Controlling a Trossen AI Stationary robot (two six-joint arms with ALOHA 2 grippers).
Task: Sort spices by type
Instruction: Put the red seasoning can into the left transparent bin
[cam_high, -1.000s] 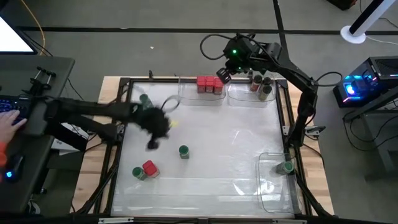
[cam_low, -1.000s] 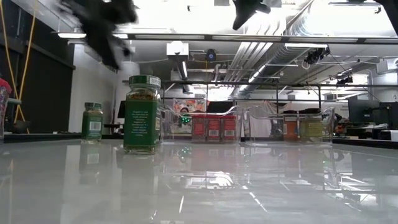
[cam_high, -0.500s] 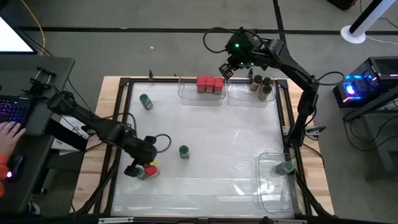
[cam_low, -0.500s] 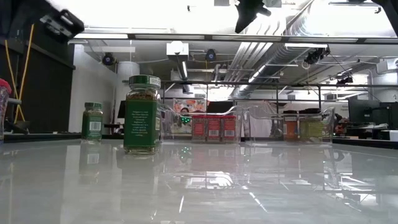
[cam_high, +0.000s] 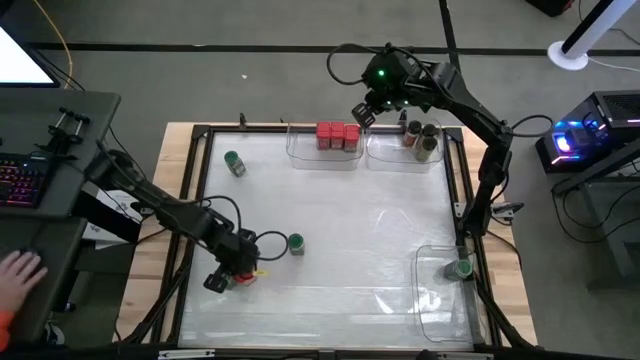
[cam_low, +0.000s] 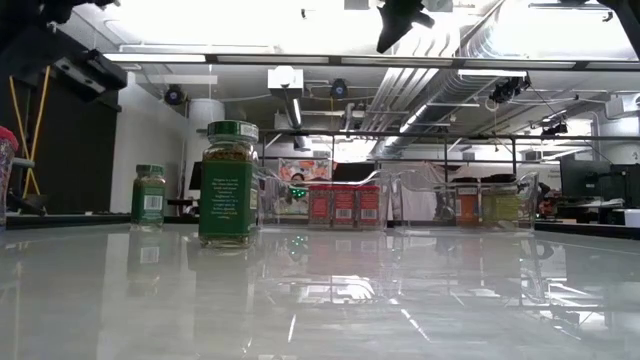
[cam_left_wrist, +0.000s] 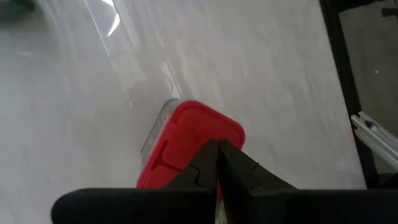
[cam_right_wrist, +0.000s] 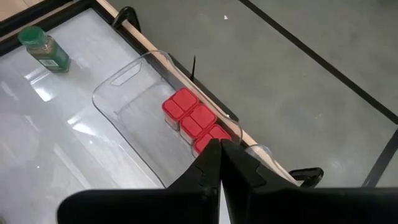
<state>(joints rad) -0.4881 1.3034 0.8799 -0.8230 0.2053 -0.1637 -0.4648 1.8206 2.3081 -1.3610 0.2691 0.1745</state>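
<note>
Looking across the white table (cam_high: 340, 240), the sorting seems well along, judging by how the jars have been grouped. At the far edge sit two clear bins side by side: the left bin (cam_high: 305, 155) holds three red-capped jars (cam_high: 338, 135) packed in a tight row, and the bin to its right (cam_high: 400, 160) holds the dark-capped jars (cam_high: 424, 138). A third bin (cam_high: 440, 300) at the near right corner has a single green-capped jar (cam_high: 460, 269) in it, so that looks like the home for the green ones.

Three green jars and one red are out on the open table. One green jar stands alone at the far left (cam_high: 234, 163), one near the middle (cam_high: 296, 244), and a red-capped jar (cam_left_wrist: 189, 146) sits at the near left with a green one touching it, mostly hidden under the arm.

From the left, an arm reaches down over that near-left pair; the left gripper (cam_high: 232, 275) hangs just above the red cap with its fingers pressed together on nothing, probably lining up before it spreads to pick the jar up.

Meanwhile the right gripper (cam_high: 362, 112) waits high over the far edge, between the two far bins, likewise clenched and empty, out of the way.
</note>
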